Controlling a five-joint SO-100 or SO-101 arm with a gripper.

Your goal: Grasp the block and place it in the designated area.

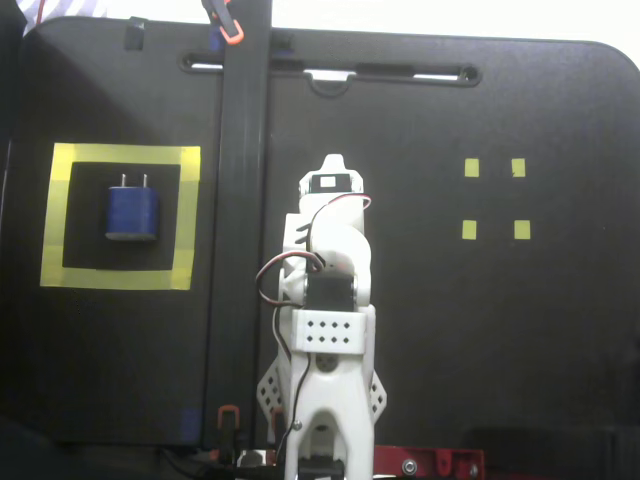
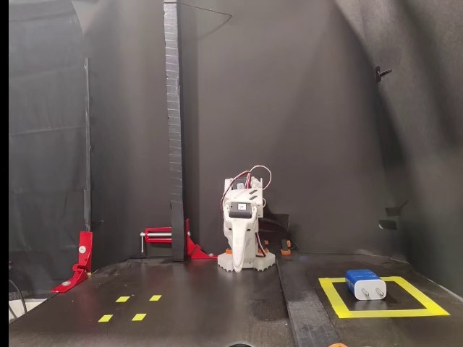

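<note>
A black table (image 1: 450, 330) is shown from above in one fixed view and from the front at table height in the other fixed view. One small dark blue block (image 1: 132, 212), with two short metal prongs on one edge, lies flat inside the designated area (image 1: 120, 160), a single square outline of wide yellow tape. In the view from above the block sits close to the square's middle, clear of the tape on every side, prongs pointing toward the far edge of the table. In the front view the same block (image 2: 365, 284) rests within the yellow outline (image 2: 333, 296) with its prongs facing the camera. One white robot arm (image 1: 330, 290) is folded compactly over its base near the middle of the table, well apart from the block and touching nothing. Its gripper (image 2: 239, 249) hangs downward in front of the base; it holds nothing, but whether its jaws are closed or slightly parted cannot be told from either picture. Judging from this, the task appears complete: the block is placed and released, with nothing left to do. On the opposite side of the table lie four tiny yellow squares (image 1: 495, 198) in a two-by-two group, all unoccupied.
</note>
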